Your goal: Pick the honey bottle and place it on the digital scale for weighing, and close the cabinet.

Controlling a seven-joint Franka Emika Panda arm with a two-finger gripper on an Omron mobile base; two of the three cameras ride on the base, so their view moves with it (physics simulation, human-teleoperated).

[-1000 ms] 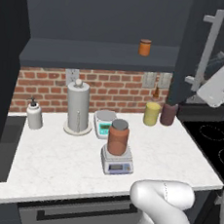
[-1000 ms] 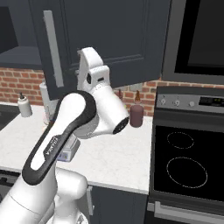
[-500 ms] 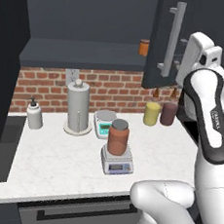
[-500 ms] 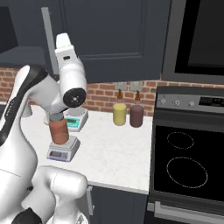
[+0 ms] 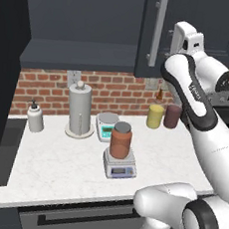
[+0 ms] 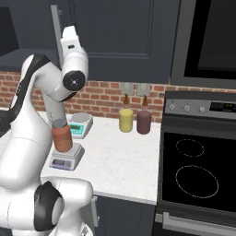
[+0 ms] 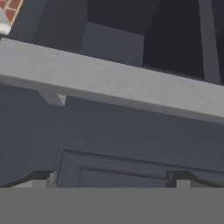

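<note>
The honey bottle (image 5: pixel 120 139) already stands upright on the digital scale (image 5: pixel 119 166), near the front middle of the tabletop (image 5: pixel 55 170), so to my eye only the cabinet (image 5: pixel 195 35) is left to deal with. Its right door (image 6: pixel 124 37) looks close to flush with the front from here, while the left door (image 5: pixel 4 65) hangs wide open at the far left, and the shelf space between them is open and dark. The gripper (image 7: pixel 113 177) is up against the right door beside its long silver handle (image 5: pixel 157 32); up close the bar (image 7: pixel 109 85) runs across just ahead of the fingers (image 7: pixel 37 177), which are spread with a wide gap and hold nothing. A door like this should be stiff and light on its hinges, needing a flat push on the panel or a hook behind the bar, not a squeeze; the smooth bar could slip if pinched at an angle. The bottle looks heavy and top-wide, filling the small platform, so a knock could tip it. Room is fair: the paper towel roll (image 5: pixel 80 109), the round scale (image 5: pixel 106 126), the yellow canister (image 5: pixel 155 116) and the dark bottle (image 5: pixel 172 116) stand back by the brick wall (image 5: pixel 114 86), well below the doors, and the stove (image 6: pixel 198 170) lies to the right.
</note>
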